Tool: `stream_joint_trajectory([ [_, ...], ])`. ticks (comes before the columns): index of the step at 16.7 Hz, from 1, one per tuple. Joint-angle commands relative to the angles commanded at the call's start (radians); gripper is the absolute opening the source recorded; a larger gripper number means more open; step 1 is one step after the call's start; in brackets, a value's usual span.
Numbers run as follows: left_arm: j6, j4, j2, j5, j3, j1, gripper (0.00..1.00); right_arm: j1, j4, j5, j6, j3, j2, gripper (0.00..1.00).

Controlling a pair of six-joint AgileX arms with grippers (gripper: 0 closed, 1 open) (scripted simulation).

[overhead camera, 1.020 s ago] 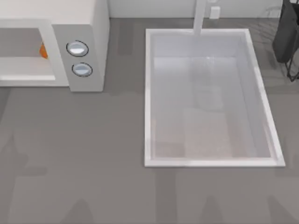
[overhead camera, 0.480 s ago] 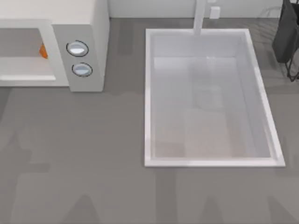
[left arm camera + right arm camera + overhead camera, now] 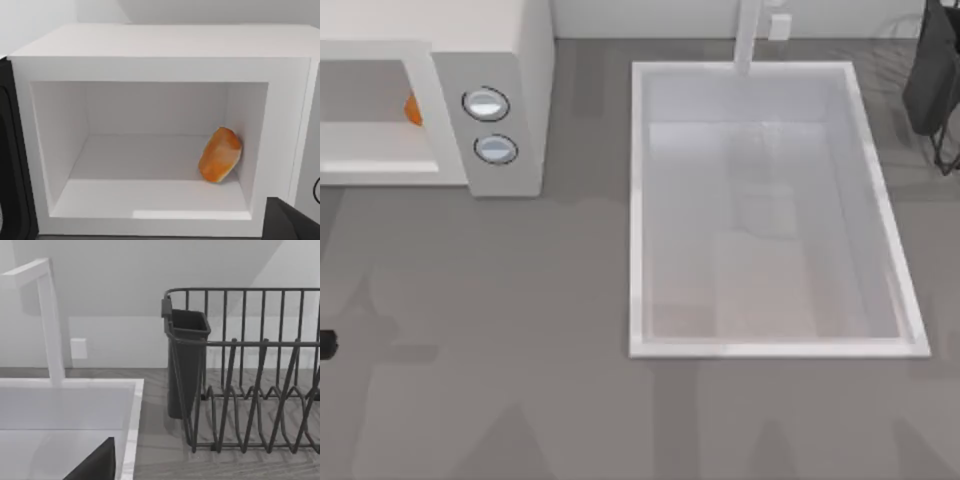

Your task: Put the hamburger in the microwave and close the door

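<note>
The off-white microwave stands at the table's back left, with two round knobs on its side panel. Its cavity is open. The orange hamburger lies inside, leaning against the cavity wall on the knob side; from above it is a sliver. A dark panel beside the cavity looks like the door, swung open. My left gripper is a dark corner in front of the microwave, and a black bit of that arm is at the table's left edge. My right gripper hangs near the sink.
A large white sink basin with a faucet fills the table's middle and right. A dark wire dish rack with a cutlery cup stands at the back right. Bare grey counter lies in front of the microwave.
A small black part of my left arm has come into the top view at the left edge. The hamburger and the microwave have stayed put.
</note>
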Motion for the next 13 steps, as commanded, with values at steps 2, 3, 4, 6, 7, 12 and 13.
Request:
stream_joint_trajectory([
  [2,0.000,0.012,0.018,0.009,0.011,0.009,0.00,0.000,0.000,0.000,0.000,0.000,0.000,1.00],
  [3,0.001,0.025,0.043,0.020,0.023,0.020,0.00,0.000,0.000,0.000,0.000,0.000,0.000,1.00],
  [4,0.001,0.041,0.077,0.032,0.039,0.032,0.00,0.000,0.000,0.000,0.000,0.000,0.000,1.00],
  [6,0.002,0.072,0.148,0.057,0.072,0.056,0.00,0.000,0.000,0.000,0.000,0.000,0.000,1.00],
  [7,0.002,0.083,0.172,0.066,0.085,0.066,0.00,0.000,0.000,0.000,0.000,0.000,0.000,1.00],
  [12,0.003,0.090,0.185,0.072,0.092,0.069,0.00,0.000,0.000,0.000,0.000,0.000,0.000,1.00],
  [13,0.004,0.090,0.186,0.073,0.093,0.070,0.00,0.000,0.000,0.000,0.000,0.000,0.000,1.00],
])
